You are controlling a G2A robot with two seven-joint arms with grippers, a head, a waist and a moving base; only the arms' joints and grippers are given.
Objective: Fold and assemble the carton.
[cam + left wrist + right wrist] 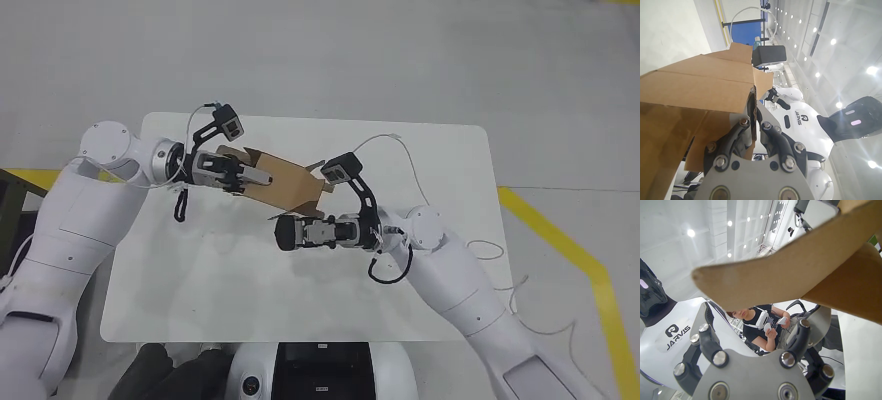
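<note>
One carton edge in left claw

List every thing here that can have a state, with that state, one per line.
carton: not yet assembled, flaps sticking out loose, gripped at one end.
left tool: shut on the carton's edge.
right tool: open, with a carton flap lying across the gap.

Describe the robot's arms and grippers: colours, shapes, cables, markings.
The left arm and right arm are glossy white rounded shells with dark wrists, each with a black camera on a bracket and thin trailing cables. The left gripper and right gripper have grey plates, black linkages and silver bolts.
</note>
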